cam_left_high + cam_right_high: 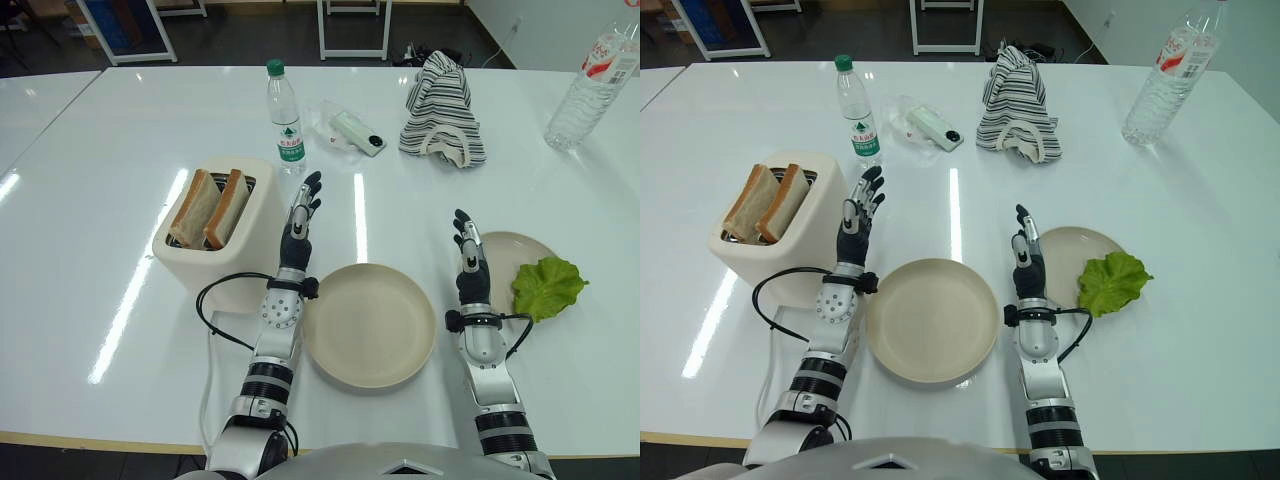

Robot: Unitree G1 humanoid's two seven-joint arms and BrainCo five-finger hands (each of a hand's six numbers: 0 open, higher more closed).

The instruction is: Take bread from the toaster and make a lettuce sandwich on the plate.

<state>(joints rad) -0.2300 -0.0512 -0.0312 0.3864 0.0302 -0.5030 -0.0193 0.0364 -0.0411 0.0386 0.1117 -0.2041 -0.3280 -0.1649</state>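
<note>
A cream toaster [215,240] stands at the left with two bread slices [210,208] sticking up from its slots. An empty cream plate [370,322] lies in front of me at the centre. A green lettuce leaf [547,287] rests on a smaller plate [502,252] to the right. My left hand [300,225] is open, fingers spread, just right of the toaster and above the big plate's left rim. My right hand [468,262] is open between the two plates, holding nothing.
A black cord [215,310] loops from my left wrist to my left forearm. Behind stand a green-capped bottle [286,118], a wrapped white device [356,132], a striped cloth bag [441,110] and a clear bottle [590,90] at the far right.
</note>
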